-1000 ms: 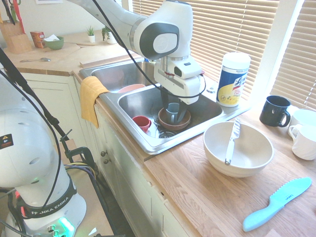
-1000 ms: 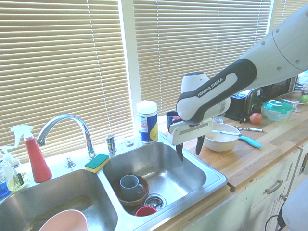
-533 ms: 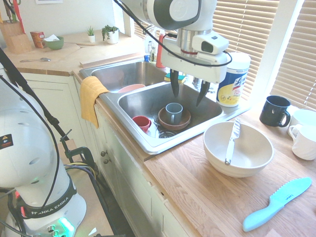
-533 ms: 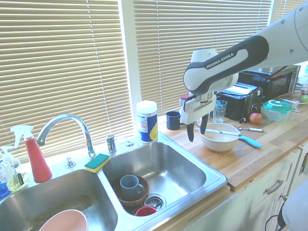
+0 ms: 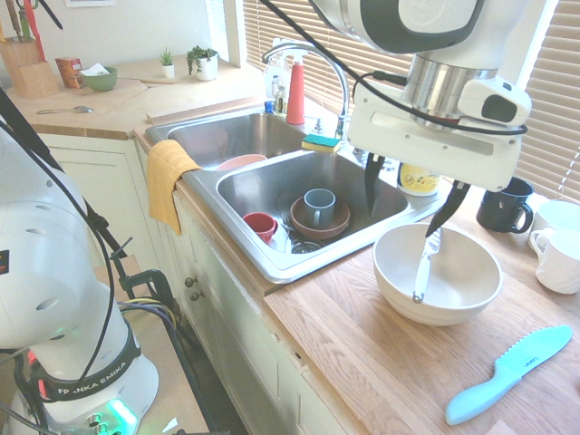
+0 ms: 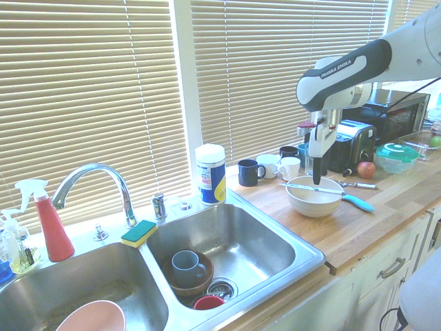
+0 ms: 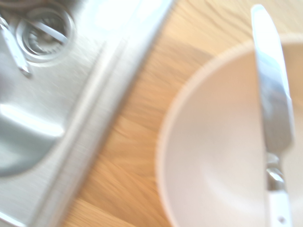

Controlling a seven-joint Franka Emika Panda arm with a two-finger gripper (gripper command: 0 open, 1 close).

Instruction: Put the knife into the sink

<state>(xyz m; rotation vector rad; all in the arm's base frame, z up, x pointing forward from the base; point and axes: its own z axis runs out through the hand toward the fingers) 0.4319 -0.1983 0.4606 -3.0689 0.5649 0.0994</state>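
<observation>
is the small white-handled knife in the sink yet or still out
Out. The knife lies across the cream bowl on the wooden counter, beside the sink, under the open, empty gripper.

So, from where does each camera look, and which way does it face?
First exterior: beside the arm's base, facing along the counter over the bowl to the sink; base and arm show.
Second exterior: opposite end, above the sink, facing the bowl; the arm enters from the right.
Wrist: looks straight down; no body shows.
All three share the knife across the bowl.
</observation>
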